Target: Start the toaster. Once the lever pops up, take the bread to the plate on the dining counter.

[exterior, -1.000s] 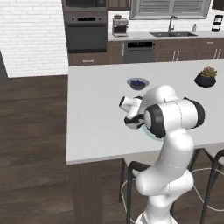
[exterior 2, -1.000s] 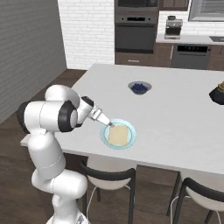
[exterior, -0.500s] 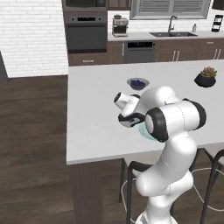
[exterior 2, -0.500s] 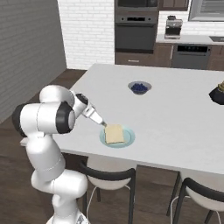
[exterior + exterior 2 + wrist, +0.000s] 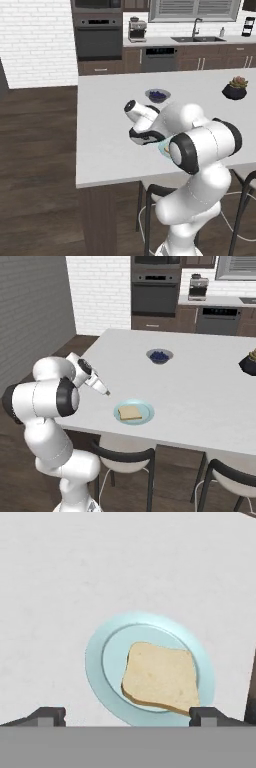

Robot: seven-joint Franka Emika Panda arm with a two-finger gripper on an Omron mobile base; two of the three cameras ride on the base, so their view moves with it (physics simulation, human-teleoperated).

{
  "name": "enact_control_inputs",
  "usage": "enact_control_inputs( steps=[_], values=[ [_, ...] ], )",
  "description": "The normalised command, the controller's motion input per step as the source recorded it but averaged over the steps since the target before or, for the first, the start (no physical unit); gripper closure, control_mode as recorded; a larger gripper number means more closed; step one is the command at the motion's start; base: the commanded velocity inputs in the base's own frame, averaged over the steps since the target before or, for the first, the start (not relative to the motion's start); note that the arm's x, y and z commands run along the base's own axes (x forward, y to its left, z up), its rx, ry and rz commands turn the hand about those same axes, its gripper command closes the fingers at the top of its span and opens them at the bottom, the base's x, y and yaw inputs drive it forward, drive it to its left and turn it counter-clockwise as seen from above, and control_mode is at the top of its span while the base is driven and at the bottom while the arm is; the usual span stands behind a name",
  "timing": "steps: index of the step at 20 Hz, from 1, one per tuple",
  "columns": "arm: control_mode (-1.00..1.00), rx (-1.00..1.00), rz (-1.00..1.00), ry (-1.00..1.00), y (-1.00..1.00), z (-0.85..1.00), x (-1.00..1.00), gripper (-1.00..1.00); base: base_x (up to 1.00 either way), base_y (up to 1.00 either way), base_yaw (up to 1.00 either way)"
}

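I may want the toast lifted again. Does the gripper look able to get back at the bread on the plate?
Probably yes: the open gripper hangs just beside the plate, and the bread lies uncovered.

**Pale Blue, Tan and White on the Island**

The bread [image 5: 130,413] was tan-golden with a darker brown crust, lying on a pale blue plate [image 5: 146,416]. The tabletop [image 5: 200,381] was plain white. A small bowl [image 5: 159,355] was grey with dark blue contents. The plant pot [image 5: 234,91] was black, holding green and reddish leaves. The claw [image 5: 127,716] had dark grey tips. The floor [image 5: 35,150] was dark brown wood, the back wall [image 5: 35,40] white brick.
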Motion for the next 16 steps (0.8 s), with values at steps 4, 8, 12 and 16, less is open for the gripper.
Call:
enact_control_inputs(
  steps=[4,8,12,16],
  values=[
    [-1.0,0.4,0.25,-0.32,0.05,1.0,-0.02,-1.0,0.0,0.0,0.0],
    [-1.0,0.34,0.17,-0.56,0.0,0.99,-0.46,-1.0,0.0,0.0,0.0],
    [-1.0,0.34,0.07,-0.54,-0.07,0.76,-0.92,-1.0,0.0,0.0,0.0],
    [-1.0,0.33,0.08,-0.5,-0.21,0.43,-1.0,-1.0,0.0,0.0,0.0]
  ],
)
